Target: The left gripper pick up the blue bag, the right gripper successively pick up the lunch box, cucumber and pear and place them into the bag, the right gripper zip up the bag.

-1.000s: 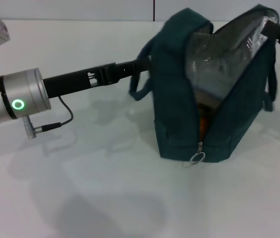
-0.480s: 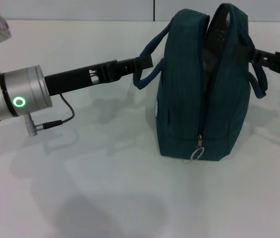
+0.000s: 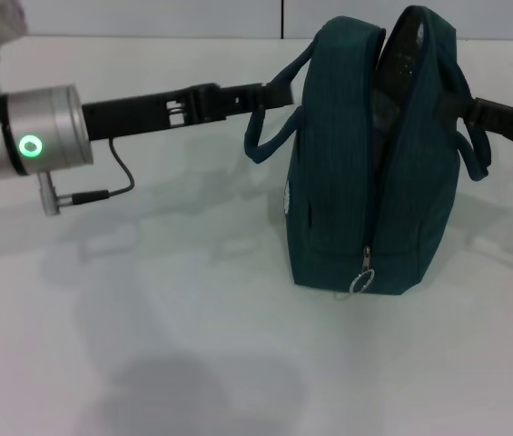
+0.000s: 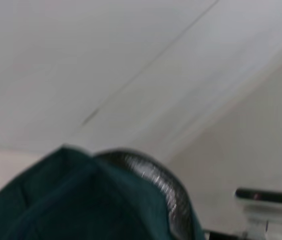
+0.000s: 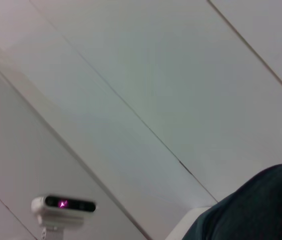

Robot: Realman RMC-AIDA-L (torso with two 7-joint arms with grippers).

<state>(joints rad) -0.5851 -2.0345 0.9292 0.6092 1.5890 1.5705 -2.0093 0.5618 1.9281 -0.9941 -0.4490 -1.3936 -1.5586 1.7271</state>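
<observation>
The blue bag (image 3: 374,163) stands upright on the table (image 3: 147,345), soft and floppy, the left gripper (image 3: 279,94) at its handle; right gripper (image 3: 474,111), grip unclear, should take the zipper pull (image 3: 361,281).

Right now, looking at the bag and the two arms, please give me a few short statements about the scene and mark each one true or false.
1. The bag stands upright on the table. True.
2. The zipper pull is at the top of the bag. False: it hangs low on the front, near the base, so the zipper is not yet drawn shut.
3. The left end effector is at the bag's left handle. True.
4. The pear lies on the table beside the bag. False: no pear shows on the table.
5. The right end effector is far from the bag. False: it is at the bag's right side, by the handle there.
</observation>
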